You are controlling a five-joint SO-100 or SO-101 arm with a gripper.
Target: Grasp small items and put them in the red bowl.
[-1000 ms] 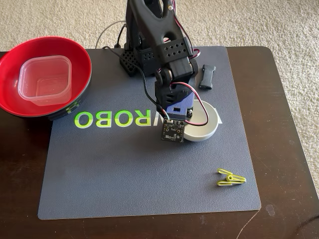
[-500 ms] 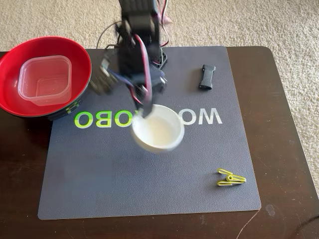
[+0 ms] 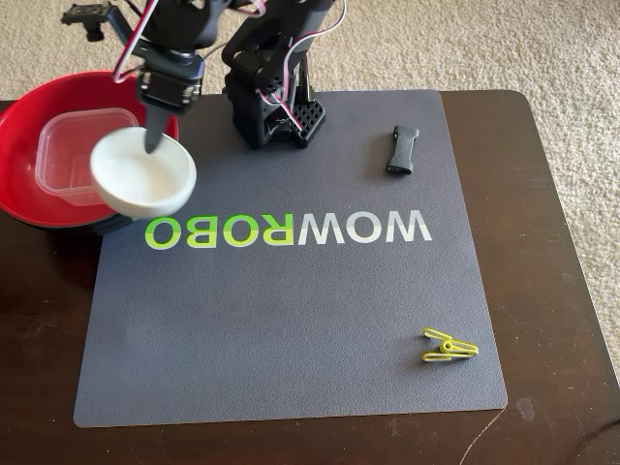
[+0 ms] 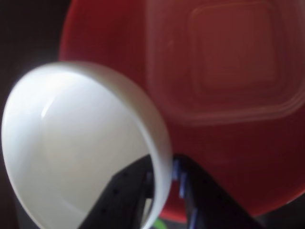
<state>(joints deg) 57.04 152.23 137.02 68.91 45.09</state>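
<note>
My gripper [image 3: 155, 141] is shut on the rim of the small white round dish [image 3: 143, 176], holding it in the air over the right edge of the red bowl [image 3: 19, 121]. The clear square tub [image 3: 68, 145] lies inside the bowl. In the wrist view the white dish [image 4: 71, 143] fills the left, its rim pinched by my gripper [image 4: 164, 179], with the red bowl [image 4: 105, 43] and the clear tub [image 4: 224, 62] behind. The black clip-like piece [image 3: 402, 149] lies at the mat's far right. The yellow-green clothespin [image 3: 449, 346] rests near the mat's front right corner.
A grey mat [image 3: 291, 320] with WOWROBO lettering covers most of the dark wooden table [image 3: 552, 242]. The arm's black base [image 3: 273, 97] stands at the mat's far edge. Beige carpet [image 3: 504, 39] surrounds the table.
The gripper lifted the white dish from the mat's right centre and carried it left, from mid-mat to above the red bowl's right rim.
</note>
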